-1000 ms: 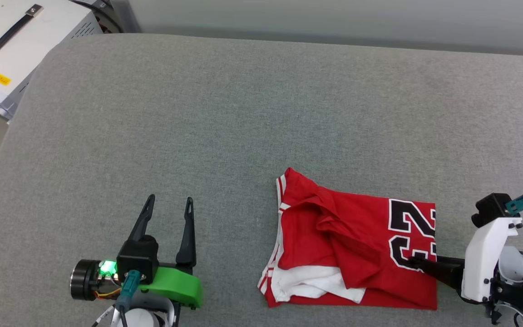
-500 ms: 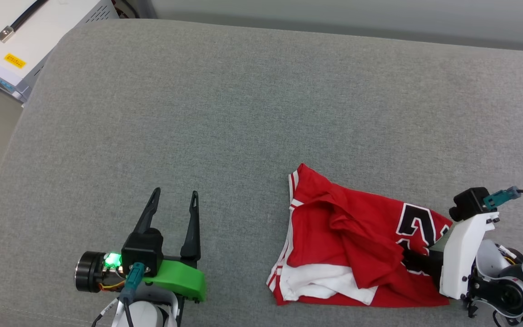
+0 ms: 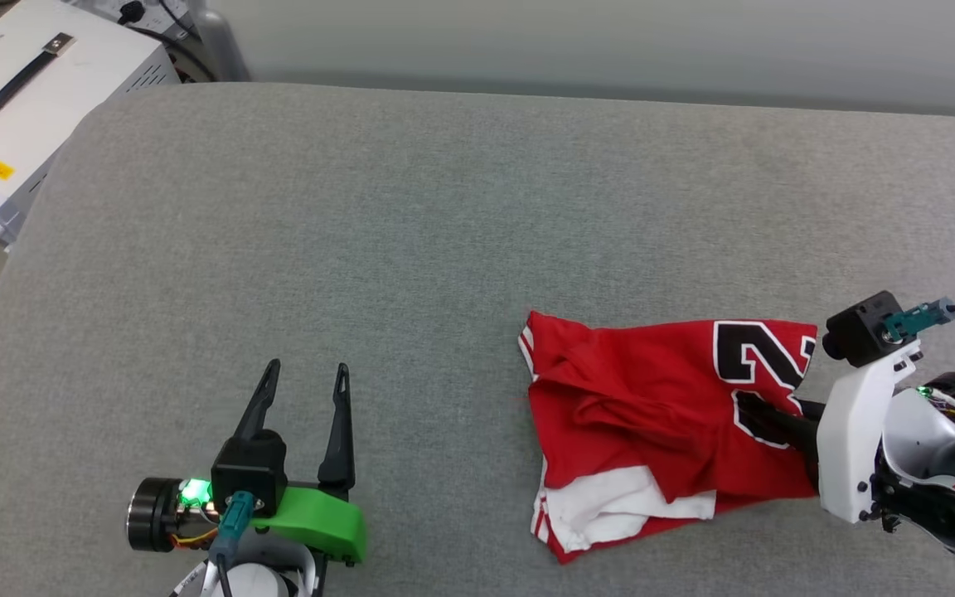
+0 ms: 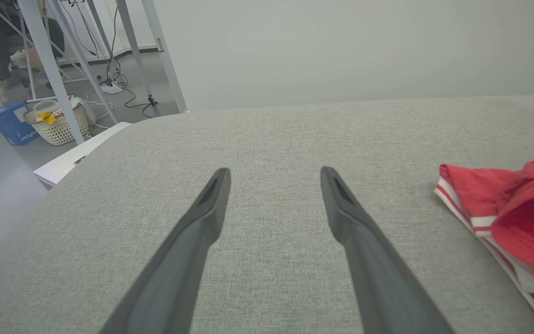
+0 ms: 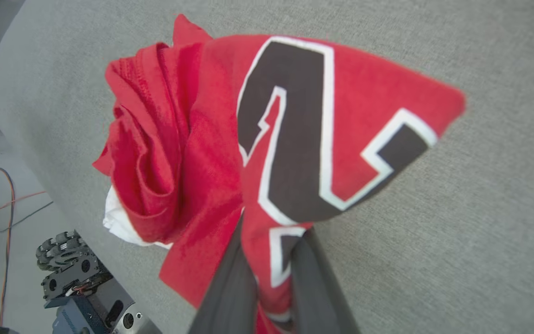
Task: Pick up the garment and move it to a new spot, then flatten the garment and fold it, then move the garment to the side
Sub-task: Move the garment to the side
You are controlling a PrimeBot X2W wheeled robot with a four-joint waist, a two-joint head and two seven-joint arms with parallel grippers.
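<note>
Garment (image 3: 652,406), a red jersey, lies bunched toward the near right of the table (image 3: 361,207). Its long axis runs along the near edge, with the printed "23" toward the right edge and the striped trim toward the left. Right gripper (image 3: 755,414): jaws pinching cloth at the numerals; that end appears raised. Left gripper (image 3: 305,369): jaws spread, empty. Advised: lift steadily and high enough that trailing folds clear the table before carrying.

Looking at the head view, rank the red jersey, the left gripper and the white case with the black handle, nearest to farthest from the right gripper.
1. The red jersey, on the robot's right, pinched at its number print by the right gripper.
2. The left gripper, open, at the lower left over the grey surface.
3. The white case, beyond the surface's far left corner.
</note>
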